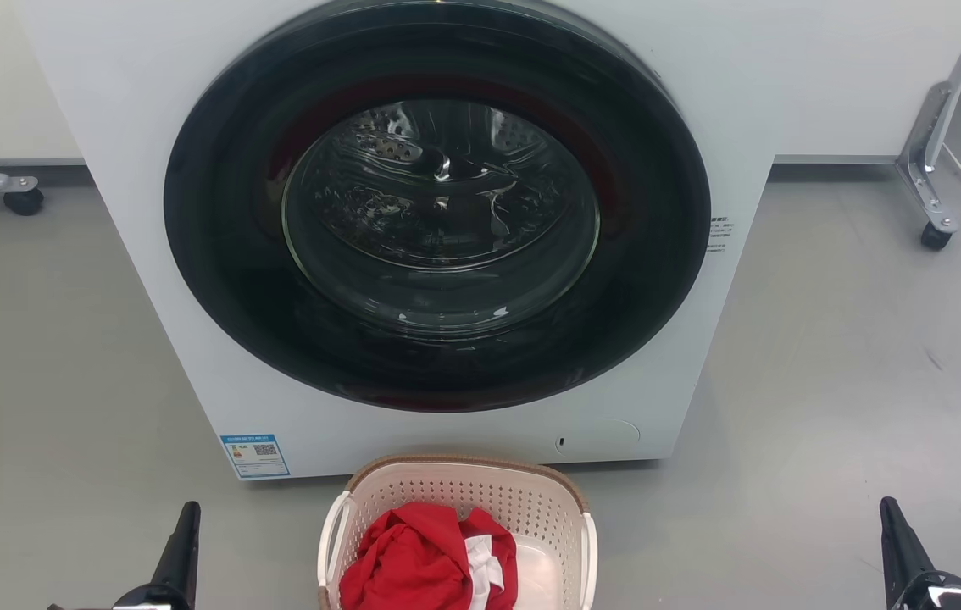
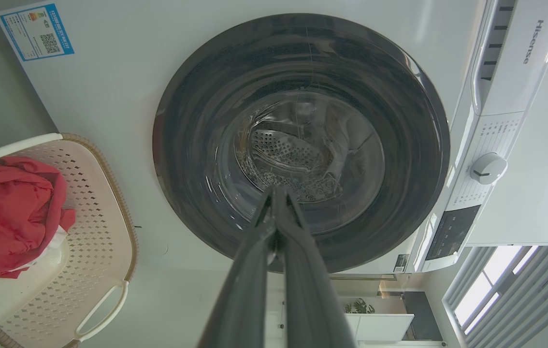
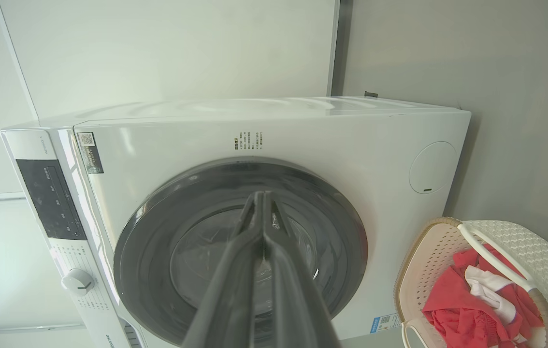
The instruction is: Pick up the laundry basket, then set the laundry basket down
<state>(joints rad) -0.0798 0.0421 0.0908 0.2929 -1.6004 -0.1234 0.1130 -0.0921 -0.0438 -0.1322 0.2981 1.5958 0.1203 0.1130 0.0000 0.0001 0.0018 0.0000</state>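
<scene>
Head view: the laundry basket (image 1: 463, 496) stands on the grey floor (image 1: 828, 381) just before the white washing machine (image 1: 150, 169), between the two tools and well apart from both. It holds a red garment (image 1: 413, 551) and a white cloth (image 1: 485, 569). The wrist views add the machine's control dial (image 2: 489, 168); the left wrist view also shows window blinds (image 2: 496, 285). Left tool (image 1: 184, 529): fingers pressed together, empty. Right tool (image 1: 891, 521): likewise clenched, grasping nothing.

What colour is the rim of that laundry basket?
The basket rim is brown, woven-looking; head view shows it best.
</scene>
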